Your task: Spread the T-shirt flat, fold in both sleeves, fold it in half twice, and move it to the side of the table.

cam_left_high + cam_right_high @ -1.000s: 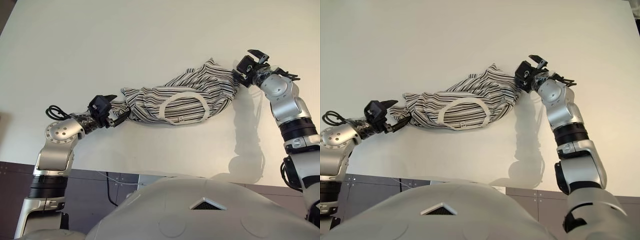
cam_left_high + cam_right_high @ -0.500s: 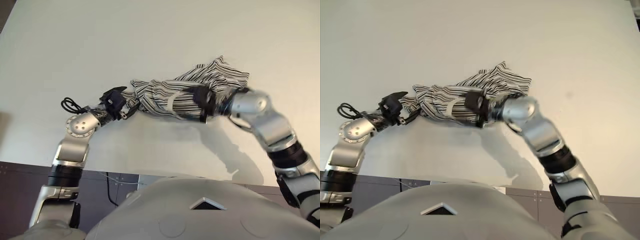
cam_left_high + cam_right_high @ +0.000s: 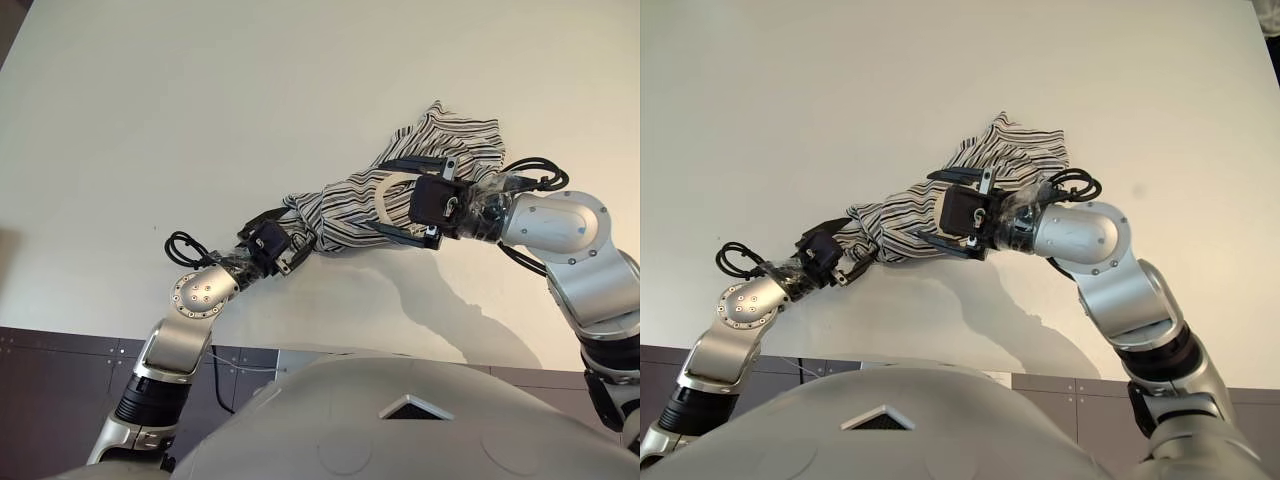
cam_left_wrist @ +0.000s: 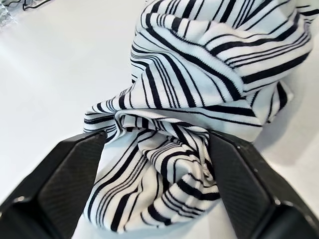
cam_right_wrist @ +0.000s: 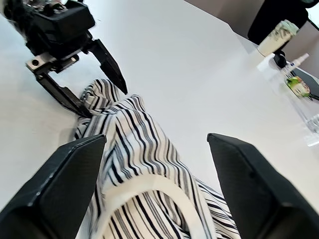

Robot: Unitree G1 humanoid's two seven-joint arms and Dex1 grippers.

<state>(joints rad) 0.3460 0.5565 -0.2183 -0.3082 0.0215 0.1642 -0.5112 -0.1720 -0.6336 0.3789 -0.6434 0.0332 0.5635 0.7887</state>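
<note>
T-shirt (image 3: 450,135) lies bunched on the plain white table (image 3: 200,100).

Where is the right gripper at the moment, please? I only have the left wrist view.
Observer: The right gripper is over the middle of the bunched T-shirt, pointing towards the left gripper.
Operator: Thank you. Is it holding any cloth?
Observer: No, it is open. The white collar lies between its spread fingers.
Operator: Is the shirt spread flat yet?
Observer: Not yet. It is a crumpled band on the table, running from the left gripper away towards the robot's right.
</note>
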